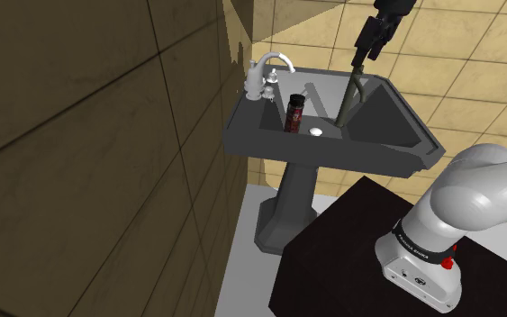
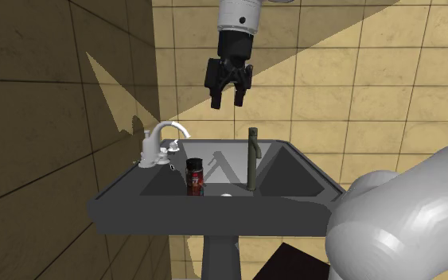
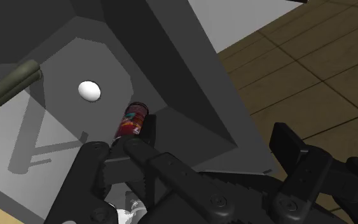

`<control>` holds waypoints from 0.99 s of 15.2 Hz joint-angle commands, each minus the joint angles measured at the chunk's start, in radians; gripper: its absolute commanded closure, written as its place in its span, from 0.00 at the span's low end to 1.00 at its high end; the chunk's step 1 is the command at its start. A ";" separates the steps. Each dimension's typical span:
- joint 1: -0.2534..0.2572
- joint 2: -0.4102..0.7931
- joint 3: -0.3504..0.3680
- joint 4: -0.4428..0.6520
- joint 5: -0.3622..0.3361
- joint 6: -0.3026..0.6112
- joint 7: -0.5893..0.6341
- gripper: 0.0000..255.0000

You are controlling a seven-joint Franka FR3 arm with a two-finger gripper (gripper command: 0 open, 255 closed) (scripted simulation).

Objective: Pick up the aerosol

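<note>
Backdrop is tan tiled wall [image 2: 357,71], part of it in shadow. Nothing there matters for the grasp.

The dark grey pedestal sink [image 1: 332,155] is what the job's thing stands in. The black stand [image 1: 350,261] sits right beside its pedestal, and the white arm [image 1: 476,194] reaches up and over the basin.

Claw [image 2: 228,102] hangs well above the sink, pointing down, with the fingers apart and nothing between them.

White faucet [image 2: 162,143] is at the back corner of the sink. A tall olive post [image 2: 252,159] stands upright on the basin side towards the stand.

Aerosol [image 1: 294,113] is a dark can with a red label. It stands upright on the basin floor between faucet and post, just beside the pale drain [image 1: 316,131]. In the wrist view it lies ahead of the fingers, apart from them.

My read on progress is that nothing is grasped yet, so this is approach only. I reckon what's left is:
- line up over the can
- descend into the basin clear of the post and faucet
- close on the can body
- lift

Sloped basin walls and the post leave tight room for the fingers. The can looks light and could tip if nudged.
</note>
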 commanded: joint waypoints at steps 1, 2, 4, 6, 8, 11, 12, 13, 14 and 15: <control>0.000 0.000 0.000 0.000 0.000 0.000 0.000 0.00; 0.001 0.030 -0.012 0.001 -0.004 0.024 -0.015 0.00; 0.004 0.093 -0.035 0.008 -0.009 0.070 -0.046 0.00; 0.007 0.159 -0.058 0.021 -0.012 0.115 -0.076 0.00; 0.011 0.228 -0.079 0.039 -0.012 0.156 -0.108 0.00; 0.018 0.337 -0.112 0.076 -0.006 0.212 -0.155 0.00; 0.020 0.374 -0.122 0.091 -0.003 0.229 -0.172 0.00; 0.023 0.411 -0.132 0.107 0.002 0.245 -0.188 0.00; 0.025 0.450 -0.141 0.125 0.007 0.260 -0.205 0.00; 0.027 0.488 -0.150 0.144 0.013 0.274 -0.222 0.00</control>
